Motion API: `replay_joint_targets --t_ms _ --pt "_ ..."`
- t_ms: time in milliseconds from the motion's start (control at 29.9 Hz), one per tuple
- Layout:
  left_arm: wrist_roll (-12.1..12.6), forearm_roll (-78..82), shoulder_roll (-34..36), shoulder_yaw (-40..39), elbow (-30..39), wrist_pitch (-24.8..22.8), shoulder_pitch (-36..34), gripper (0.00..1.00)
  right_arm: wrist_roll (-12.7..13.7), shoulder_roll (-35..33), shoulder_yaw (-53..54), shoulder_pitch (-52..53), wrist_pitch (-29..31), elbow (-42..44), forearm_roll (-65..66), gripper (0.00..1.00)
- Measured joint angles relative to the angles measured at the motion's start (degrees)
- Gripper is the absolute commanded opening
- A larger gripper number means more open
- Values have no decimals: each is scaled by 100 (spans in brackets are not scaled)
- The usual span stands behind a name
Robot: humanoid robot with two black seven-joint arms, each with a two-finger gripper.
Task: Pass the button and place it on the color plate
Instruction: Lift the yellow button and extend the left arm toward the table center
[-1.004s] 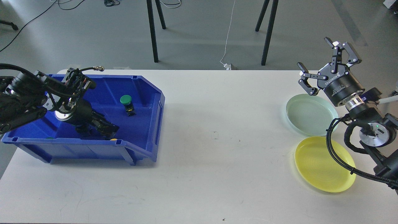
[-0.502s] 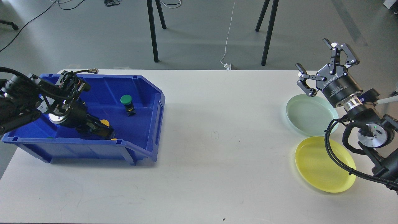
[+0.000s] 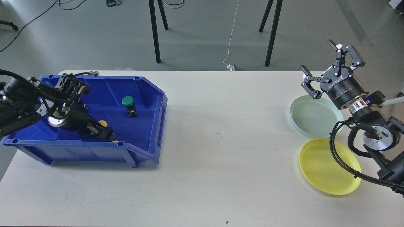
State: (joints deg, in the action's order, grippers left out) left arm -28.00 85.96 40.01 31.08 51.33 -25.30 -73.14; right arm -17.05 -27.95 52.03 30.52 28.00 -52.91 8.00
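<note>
Blue bin (image 3: 148, 94): plastic, 9 o'clock side of white table (image 3: 221, 164), open front faces 3 o'clock.
Green button (image 3: 127, 101): upright in bin's right part, green cap on black base, untouched, well apart from left gripper.
Yellow button (image 3: 102, 123): yellow cap showing just at left gripper's 12 o'clock, touching or nearly; second yellow bit (image 3: 115, 141) at bin's front lip, mostly hidden.
Left gripper (image 3: 105, 134): low inside bin near front wall, dark and foreshortened; can't tell finger spread or whether anything is held.
Right gripper (image 3: 322, 71): raised at 2 o'clock of table, fingers spread wide, holding nothing, above far rim of green plate.
Green plate (image 3: 311, 118): pale, 3 o'clock, nothing on it.
Yellow plate (image 3: 325, 170): at 4 o'clock, just beside green plate, nothing on it.
Step (judged): left arm picking a yellow button from bin, early in task.
How to do well: straddle the button body below the cap, fingers clear of bin wall, close fully, lift straight up over the lip, carry toward table centre for handover; right takes it, yellow plate is the match.
</note>
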Motion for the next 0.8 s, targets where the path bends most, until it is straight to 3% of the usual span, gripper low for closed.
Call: replay_joint_targets --t_ms 134,435,636,803 --pt "0 0 -7 -35 9 14 5 11 0 0 0 -9 0 4 0 99" --pt "-2 -61 170 -387 170 -31 -188 11 6 -9 0 -12 0 32 -4 99" --pt "0 -791 839 -1935 702 -259 -867 11 16 -127 49 79 0 302 -3 99" --pt "1 -2941 801 -3275 1303 -270 -498 11 6 -471 80 249 0 197 50 96"
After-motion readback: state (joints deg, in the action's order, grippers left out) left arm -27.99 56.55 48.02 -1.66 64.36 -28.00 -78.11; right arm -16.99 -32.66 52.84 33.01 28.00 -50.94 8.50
